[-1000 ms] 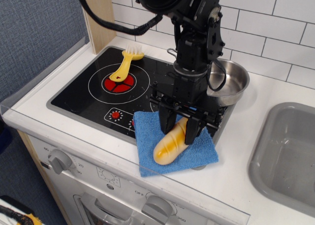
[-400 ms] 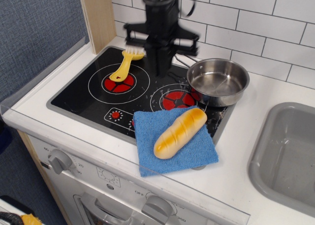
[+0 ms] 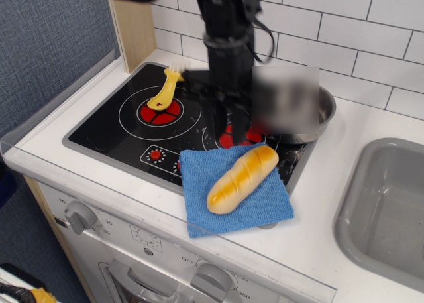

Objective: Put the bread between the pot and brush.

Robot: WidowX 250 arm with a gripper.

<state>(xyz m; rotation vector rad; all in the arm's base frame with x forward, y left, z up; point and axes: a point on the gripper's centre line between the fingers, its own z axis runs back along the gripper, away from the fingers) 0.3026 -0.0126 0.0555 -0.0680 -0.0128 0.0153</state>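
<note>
Bread: one glossy golden toy baguette (image 3: 242, 178) on one blue cloth (image 3: 233, 195); black gripper (image 3: 236, 132) above, finger state indiscernible.

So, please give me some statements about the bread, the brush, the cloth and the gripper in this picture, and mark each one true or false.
1. The bread lies on the blue cloth. True.
2. The gripper is holding the bread. False: it hangs over the stove, above and behind the bread, with nothing between its fingers.
3. The brush lies on the left burner with its bristles toward the wall. True.
4. The bread already sits between the brush and the pot. False: it is at the front of the stove, on the cloth.
5. The blue cloth lies in the sink. False: it lies over the stove's front edge, left of the sink.
</note>
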